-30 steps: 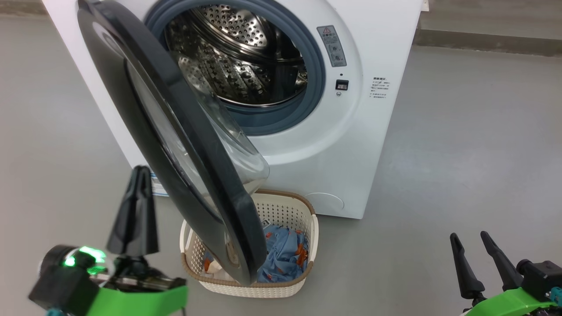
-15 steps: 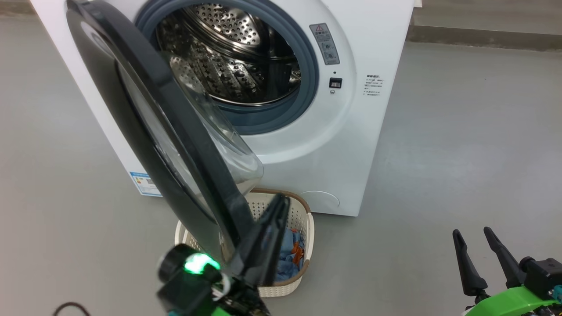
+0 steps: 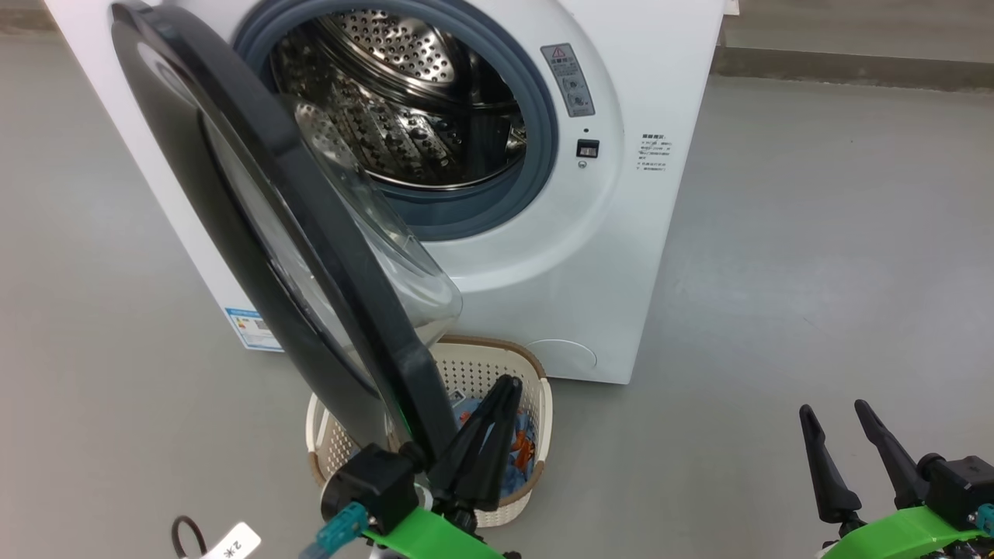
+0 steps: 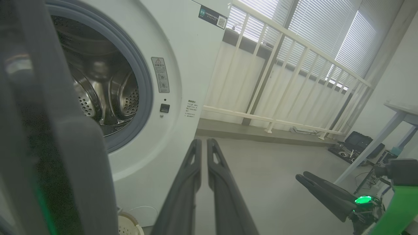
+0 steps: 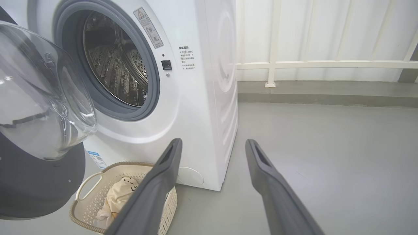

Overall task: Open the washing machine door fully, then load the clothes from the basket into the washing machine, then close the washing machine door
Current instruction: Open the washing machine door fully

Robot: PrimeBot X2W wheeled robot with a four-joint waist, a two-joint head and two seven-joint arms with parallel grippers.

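Observation:
The white washing machine (image 3: 668, 93) stands with its steel drum exposed. Its black washing machine door (image 3: 311, 225) hangs partly open, edge-on to me, the glass bowl (image 5: 42, 98) bulging to the right. Below the door sits the cream basket (image 3: 536, 373) holding the clothes: a light blue garment (image 3: 522, 452) and a cream one (image 5: 120, 192). My left gripper (image 3: 506, 384) is shut and empty, just right of the door's lower edge and above the basket. In the left wrist view the left gripper (image 4: 204, 142) points past the door edge (image 4: 75, 169). My right gripper (image 3: 832, 409) is open and empty, low on the right.
Grey floor (image 3: 815, 256) stretches to the right of the machine. A white railing (image 4: 281, 65) runs behind it. A table leg (image 4: 375, 147) and a black case (image 4: 356, 143) stand at the far right. A cable loop with a tag (image 3: 202, 539) lies at the lower left.
My left gripper has swung from the door's outer left side across to its lower right edge, over the basket, staying shut. The head camera has shifted slightly. The right arm holds still.

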